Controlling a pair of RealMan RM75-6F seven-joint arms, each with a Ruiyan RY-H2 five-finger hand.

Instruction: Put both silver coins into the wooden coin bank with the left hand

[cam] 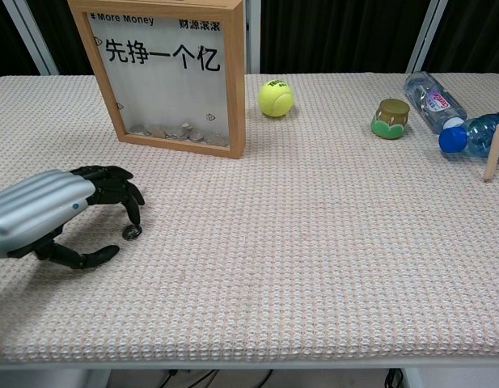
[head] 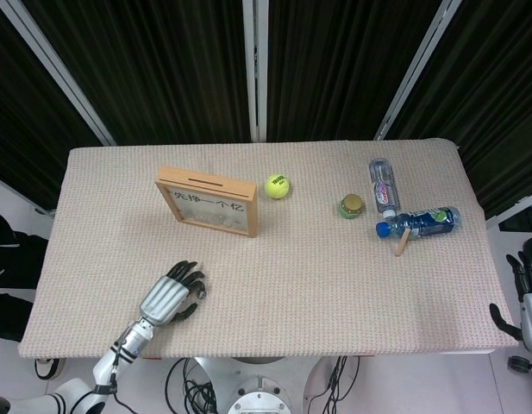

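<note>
The wooden coin bank [head: 209,200] [cam: 164,73] stands upright at the back left of the table, its slot on the top edge, with several coins behind its clear front. My left hand [head: 172,297] [cam: 51,212] rests low on the table in front of it, fingers curled down. A silver coin [cam: 133,233] sits tilted on the mat at a fingertip, and the thumb lies apart from it. I see no second loose coin. My right hand [head: 526,297] hangs off the table's right edge with its fingers apart, holding nothing.
A tennis ball [head: 278,186] [cam: 276,98] lies right of the bank. Further right are a small green-and-gold jar [head: 351,205] [cam: 391,118], two lying plastic bottles [head: 418,222] [cam: 475,133] and a wooden stick [head: 403,241] [cam: 495,150].
</note>
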